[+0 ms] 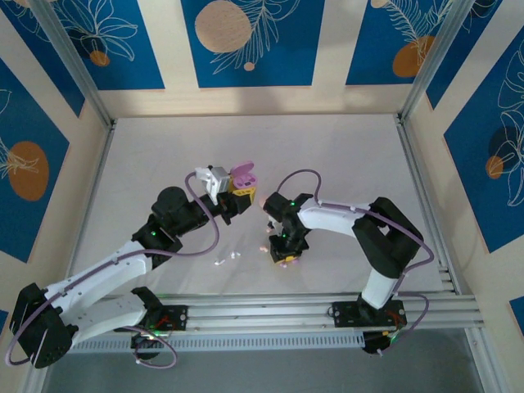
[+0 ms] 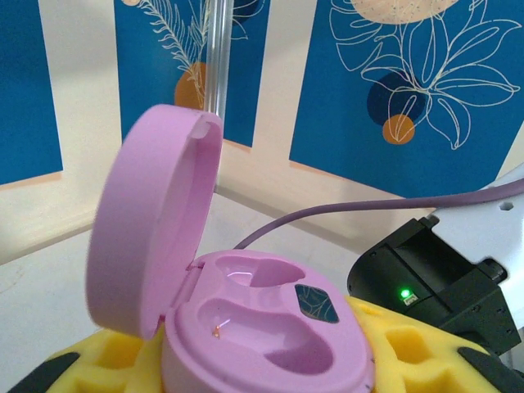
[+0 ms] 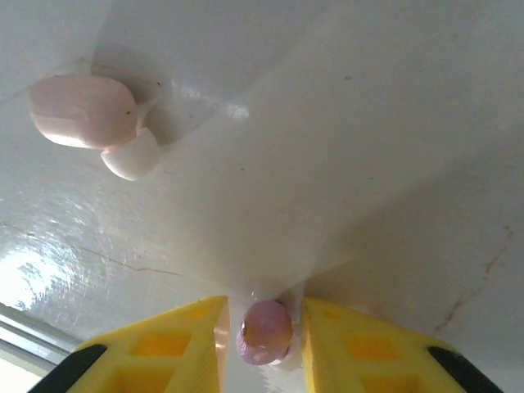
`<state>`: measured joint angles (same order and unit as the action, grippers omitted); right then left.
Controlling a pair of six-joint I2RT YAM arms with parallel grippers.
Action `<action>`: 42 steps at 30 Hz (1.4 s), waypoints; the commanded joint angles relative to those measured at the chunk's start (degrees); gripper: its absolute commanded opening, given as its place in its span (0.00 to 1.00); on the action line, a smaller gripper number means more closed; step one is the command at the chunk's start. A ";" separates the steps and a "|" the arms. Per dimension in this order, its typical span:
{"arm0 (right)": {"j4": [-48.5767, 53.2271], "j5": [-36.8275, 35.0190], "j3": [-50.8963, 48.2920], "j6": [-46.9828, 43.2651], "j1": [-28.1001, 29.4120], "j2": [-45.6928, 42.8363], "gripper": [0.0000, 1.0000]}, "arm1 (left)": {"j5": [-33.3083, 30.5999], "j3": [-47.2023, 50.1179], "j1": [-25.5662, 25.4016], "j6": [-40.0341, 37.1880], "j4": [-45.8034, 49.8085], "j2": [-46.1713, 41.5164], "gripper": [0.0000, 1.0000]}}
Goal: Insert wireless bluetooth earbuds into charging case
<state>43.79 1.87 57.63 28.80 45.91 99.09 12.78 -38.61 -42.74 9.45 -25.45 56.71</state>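
left gripper: jaws clamped on the base of the case, with a yellow finger hugging it on each side

charging case: pink, pebble-shaped, sitting right between the left jaws and poking up past the fingertips

case lid: flipped open on its hinge, standing nearly upright over one side of the left jaws

case sockets: both glossy hollows face up between the jaws, and neither has a bud in it

right gripper: tipped down at the table, jaws part open around one bud; the pale pads look like they're just clear of it on both sides

pinkish-purple earbud: dead centre between the right jaws, right at the fingertips and down against the table

pink earbud: lying on the table well out ahead of the right jaws and off to one side

white ear tip: part of the pink earbud, on the side nearer the right jaws

table: plain white with a few scuffs; that's the surface under the right jaws

purple cable: loops across behind the open case, beyond the left jaws

spacing: from the top camera the two grippers are near each other mid-table but not touching
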 commanded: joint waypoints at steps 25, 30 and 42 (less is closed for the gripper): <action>7.19 -5.99 5.92 1.79 3.84 5.07 0.26 | -0.65 0.00 0.47 -0.49 -0.83 -1.19 0.28; 7.92 -5.71 5.92 1.77 3.88 5.22 0.26 | -0.73 0.03 0.51 -0.49 -0.85 -1.22 0.27; 8.94 -5.99 5.57 0.74 4.30 5.33 0.26 | -0.66 -0.26 0.54 -0.49 -0.67 -1.07 0.27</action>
<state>50.17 -3.53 62.81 30.06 49.60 103.35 12.73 -38.61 -42.74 9.47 -25.23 56.66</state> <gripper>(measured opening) 0.261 0.372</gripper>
